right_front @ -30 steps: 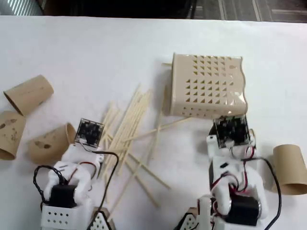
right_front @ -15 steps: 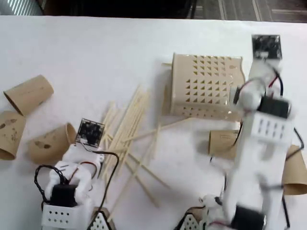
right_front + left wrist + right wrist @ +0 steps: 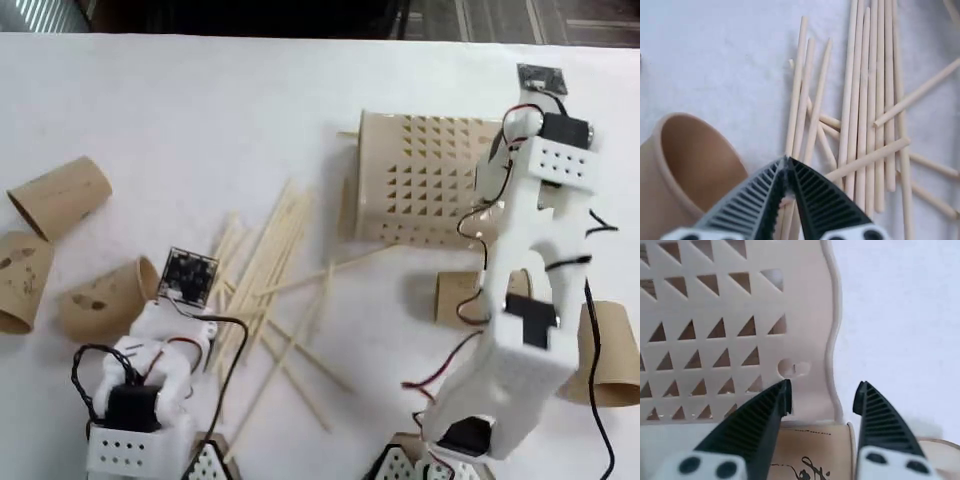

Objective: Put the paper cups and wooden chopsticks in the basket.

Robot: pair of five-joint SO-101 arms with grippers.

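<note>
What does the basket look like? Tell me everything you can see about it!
The cream plastic basket looks smooth and stiff, with rows of little triangle holes in its wall and a wavy rim. It seems to lie on its side on the white table, holed wall up. A thin wooden chopstick reaches its near edge, and a brown paper cup lies close beside it. The right pincer hangs open over the wavy rim.

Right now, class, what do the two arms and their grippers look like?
Both the left arm and right arm are white plastic shells with black motors, looped by black and red cables. The left gripper and right gripper have dark, ribbed, wedge-shaped fingers.
</note>
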